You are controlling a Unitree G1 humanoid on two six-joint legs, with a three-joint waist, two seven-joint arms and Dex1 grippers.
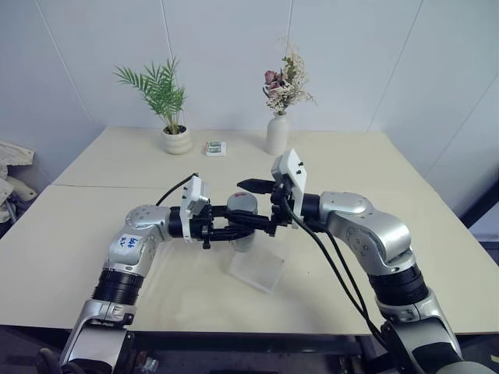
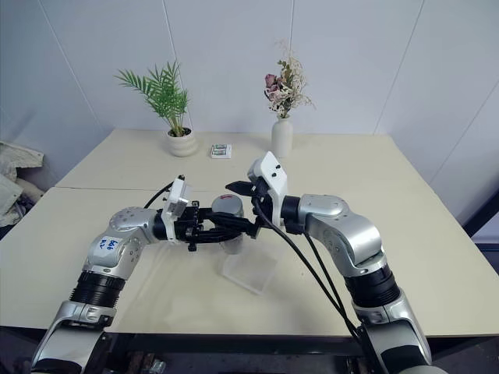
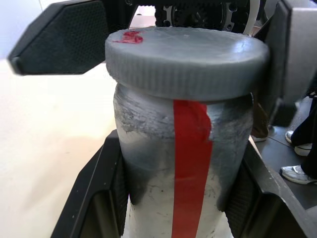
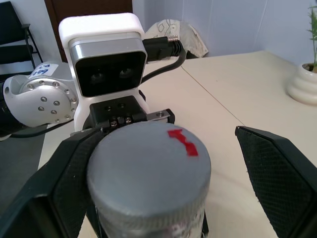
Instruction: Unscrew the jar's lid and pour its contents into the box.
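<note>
Clamped by the left gripper (image 1: 248, 226), the jar (image 3: 181, 163) hangs above the clear box (image 1: 257, 269) on the table (image 1: 437, 249). Its grey lid (image 4: 148, 171), still on, sits between the right gripper's (image 4: 163, 168) spread fingers, which should close squarely on the ribbed rim before twisting, I judge.

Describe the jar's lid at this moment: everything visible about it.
The lid is a round, flat, matte grey cap with a finely ribbed rim and a small red mark near its top edge. It sits level on the upright jar, apparently still screwed on, overhanging the neck. The left pincer grips the jar body below it; the right pincer is open, its fingers flanking the lid.
</note>
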